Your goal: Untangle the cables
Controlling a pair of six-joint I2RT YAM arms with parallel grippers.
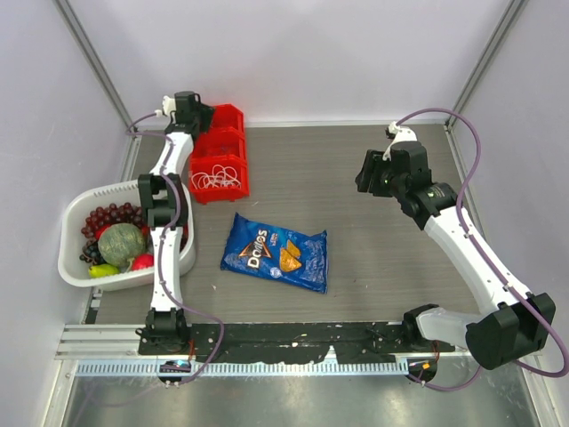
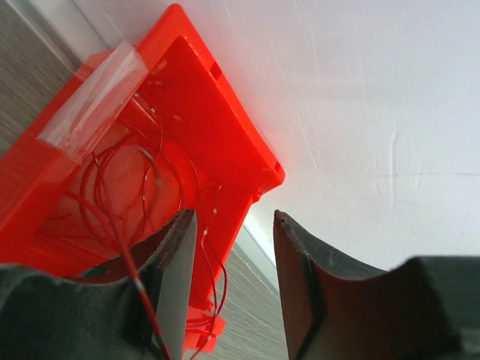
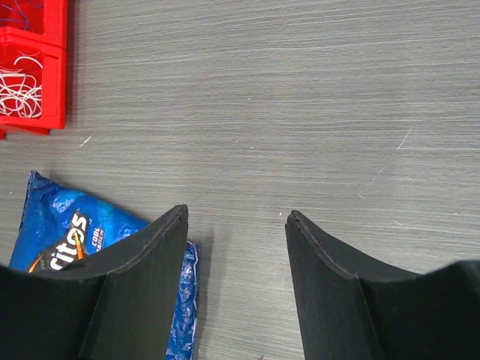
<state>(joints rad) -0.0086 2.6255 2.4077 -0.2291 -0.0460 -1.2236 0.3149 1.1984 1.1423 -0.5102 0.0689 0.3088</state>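
Note:
Thin white cables (image 1: 218,175) lie looped in the near compartment of the red bin (image 1: 233,149); they also show in the right wrist view (image 3: 19,91). Thin red cables (image 2: 120,187) curl inside another compartment of the bin (image 2: 225,142), and one red strand (image 2: 215,274) hangs over its edge between my fingers. My left gripper (image 1: 191,111) (image 2: 232,225) is open at the bin's far end, close to the back wall, with nothing clamped. My right gripper (image 1: 369,173) (image 3: 236,214) is open and empty above bare table, right of the bin.
A blue chip bag (image 1: 276,252) lies mid-table; its corner shows by my right gripper's left finger (image 3: 52,225). A white basket (image 1: 73,267) of fruit and vegetables stands at the left edge. The back wall (image 2: 360,90) is right behind the bin.

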